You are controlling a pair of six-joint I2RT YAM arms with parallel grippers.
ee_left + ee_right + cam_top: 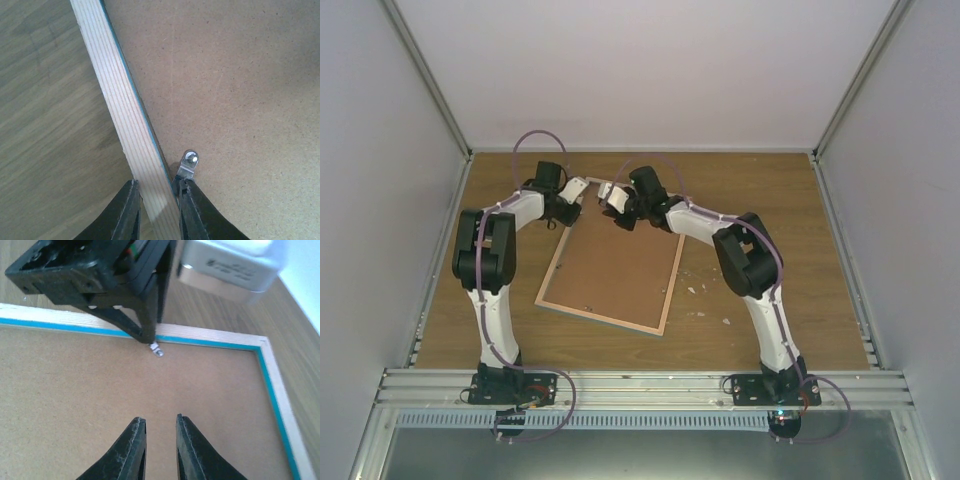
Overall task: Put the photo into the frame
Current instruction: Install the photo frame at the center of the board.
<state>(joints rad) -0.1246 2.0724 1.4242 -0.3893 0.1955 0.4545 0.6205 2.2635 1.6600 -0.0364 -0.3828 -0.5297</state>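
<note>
Black fingers (125, 215) of the left gripper (157, 212) straddled the light wood rail (125, 115) of the frame (610, 275), pinching it from both sides just beside a small metal tab (190, 162). The right gripper (157, 440) hung over the brown backing board (75, 390), its jaws parted by a narrow gap with nothing between them.

The frame lay back up on the wooden table (770, 200), teal face down. Its long axis ran away from the arm bases and leaned a little to the right at the far end. Both grippers were at that far end, the left one close to the far left corner.

The frame looked stiff, thin and light, so a pinch across a rail seemed the soundest hold. The flat board offered no edge to grasp. The tab was tiny and probably called for a fingertip nudge, not a grip.

The photo showed in none of the views. Whether it sat under the board could not be told. As a paper print it would likely be limp and best taken by an edge.
</note>
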